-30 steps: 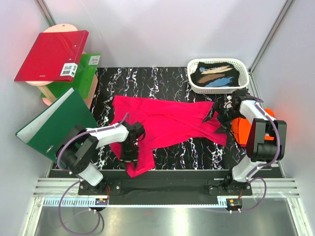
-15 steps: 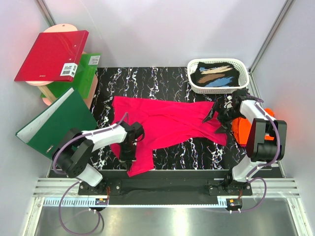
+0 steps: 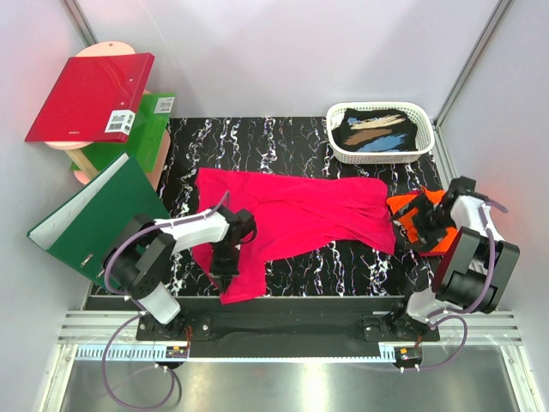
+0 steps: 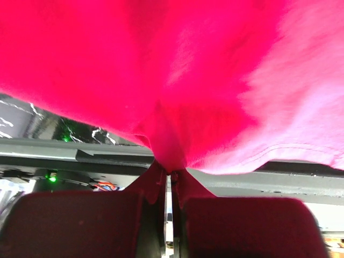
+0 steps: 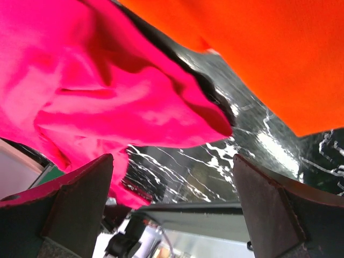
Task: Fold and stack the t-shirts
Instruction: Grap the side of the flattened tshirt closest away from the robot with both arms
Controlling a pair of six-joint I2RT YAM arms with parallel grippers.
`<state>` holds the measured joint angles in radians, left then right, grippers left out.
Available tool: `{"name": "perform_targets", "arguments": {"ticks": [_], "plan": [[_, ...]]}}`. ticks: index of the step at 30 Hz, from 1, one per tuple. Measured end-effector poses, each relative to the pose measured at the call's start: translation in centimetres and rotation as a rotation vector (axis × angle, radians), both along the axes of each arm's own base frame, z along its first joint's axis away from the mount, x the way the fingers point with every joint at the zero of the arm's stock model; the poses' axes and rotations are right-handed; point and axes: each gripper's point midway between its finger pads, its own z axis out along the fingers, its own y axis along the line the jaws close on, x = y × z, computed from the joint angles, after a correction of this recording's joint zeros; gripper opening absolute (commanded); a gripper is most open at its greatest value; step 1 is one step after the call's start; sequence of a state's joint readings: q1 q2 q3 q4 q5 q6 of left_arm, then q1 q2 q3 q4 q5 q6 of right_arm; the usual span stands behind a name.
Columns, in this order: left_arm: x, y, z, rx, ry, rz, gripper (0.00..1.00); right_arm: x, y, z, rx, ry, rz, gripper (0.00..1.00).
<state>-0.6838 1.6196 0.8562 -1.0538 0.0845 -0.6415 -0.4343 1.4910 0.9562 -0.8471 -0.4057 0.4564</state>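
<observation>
We're starting the pink t-shirt (image 3: 292,210) fold: left gripper (image 3: 226,273) pinches its near hem, right gripper (image 3: 426,225) gapes empty, next we'd lift and fold it over

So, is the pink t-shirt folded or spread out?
Spread out: the pink t-shirt lies stretched across the table, one near corner pinched in the shut left end effector.

Half covered by the right arm (image 3: 467,249) from above: orange t-shirt (image 3: 405,208). Blurred and cropped on three sides at the left wrist: pink t-shirt (image 4: 161,64). Too small to identify: basket (image 3: 377,106) contents.
</observation>
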Motion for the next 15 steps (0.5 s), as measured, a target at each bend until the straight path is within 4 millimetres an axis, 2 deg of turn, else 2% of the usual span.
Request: {"name": "perform_targets", "arguments": {"ticks": [3,6,7,9,10,12,13,15], "plan": [[0.7,-0.2,0.0,0.006,-0.005,-0.02,0.0,-1.2,0.9,-1.2,0.042,0.049,-0.018,0.96],[1.3,-0.3,-0.1,0.01,-0.012,-0.037,0.0,-1.5,1.4,-2.2,0.078,0.078,-0.027,0.95],[1.4,-0.3,-0.1,0.011,-0.015,-0.041,0.0,-1.6,1.5,-2.6,0.085,0.091,-0.031,0.88],[1.6,-0.2,0.0,0.014,-0.017,-0.048,0.0,-1.6,1.5,-3.4,0.096,0.107,-0.037,0.83],[1.6,-0.1,0.0,0.016,-0.018,-0.049,0.0,-1.5,1.6,-3.7,0.104,0.113,-0.042,0.75],[1.6,0.1,0.1,0.019,-0.015,-0.051,0.0,-1.4,1.6,-4.1,0.111,0.12,-0.048,0.72],[1.6,0.2,0.1,0.021,-0.014,-0.052,0.0,-1.3,1.6,-4.3,0.114,0.121,-0.049,0.51],[1.6,0.3,0.1,0.024,-0.01,-0.053,0.0,-1.1,1.6,-4.7,0.118,0.121,-0.05,0.3]]}}
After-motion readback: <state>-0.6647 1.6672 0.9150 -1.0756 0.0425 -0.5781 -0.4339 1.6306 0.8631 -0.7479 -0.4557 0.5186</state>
